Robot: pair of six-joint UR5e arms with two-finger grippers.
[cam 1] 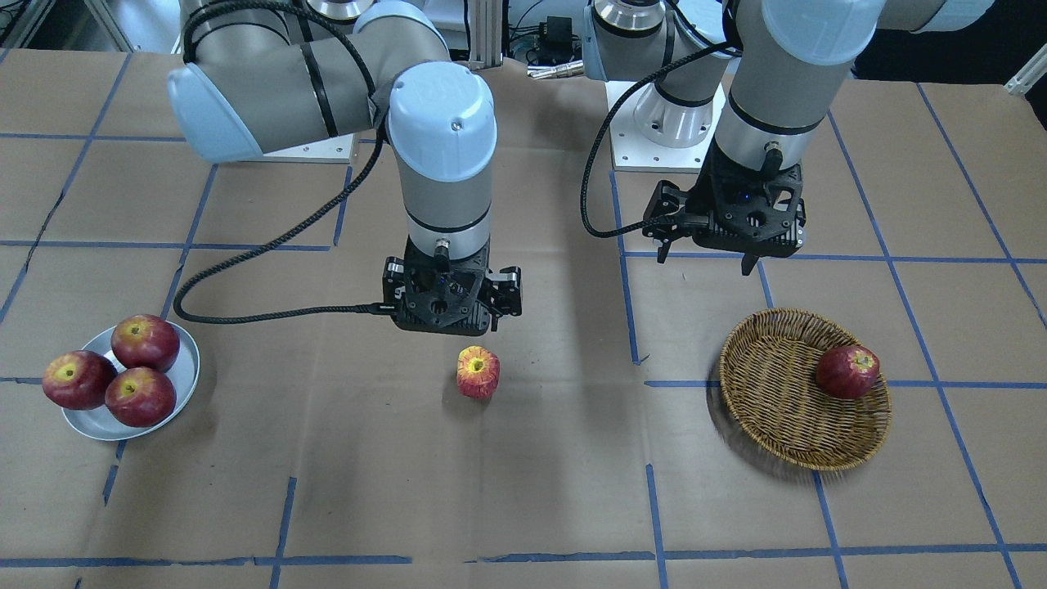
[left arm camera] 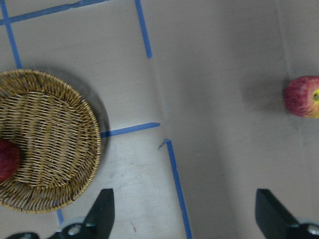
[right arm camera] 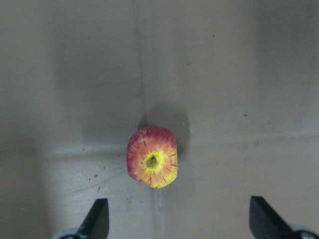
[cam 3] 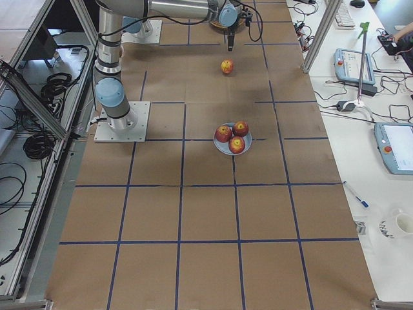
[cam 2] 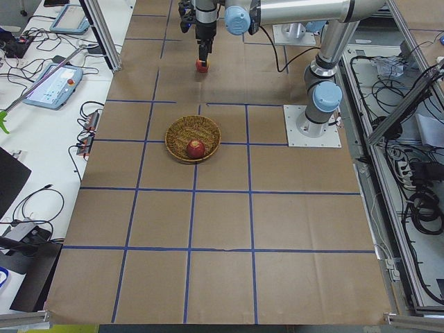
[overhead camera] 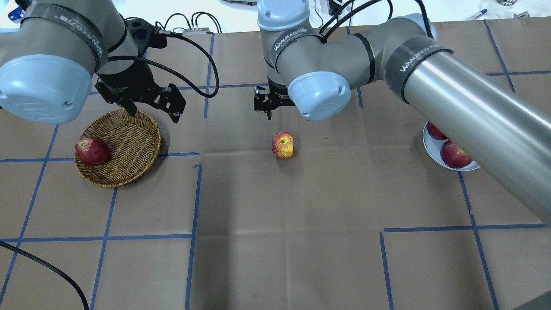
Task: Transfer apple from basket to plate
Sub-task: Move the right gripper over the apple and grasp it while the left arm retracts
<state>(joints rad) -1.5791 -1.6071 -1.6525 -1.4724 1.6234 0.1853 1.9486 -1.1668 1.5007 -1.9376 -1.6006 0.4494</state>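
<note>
Brown paper covers the long surface point(cam 2: 222, 222), ruled into squares by blue tape point(cam 2: 208, 248). White benches point(cam 3: 348, 148) alongside carry teach pendants point(cam 3: 348, 68), a pen point(cam 3: 355, 194) and a mug point(cam 3: 401, 223); black cables point(cam 3: 37, 143) tangle behind the aluminium frame point(cam 3: 32, 100).

Round streaky apple point(cam 1: 478, 372) — red-pink, yellow around stem hollow; round woven wicker basket point(cam 1: 769, 401) — tan-brown; round plate point(cam 1: 190, 375), pale blue.

Apple point(cam 1: 478, 372) stands alone, open all round; three dark apples point(cam 1: 146, 342) crowd plate point(cam 1: 188, 366).

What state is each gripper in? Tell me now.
Left gripper: open, holding nothing.
Right gripper: open, empty; the apple lies ungripped on the table.
</note>
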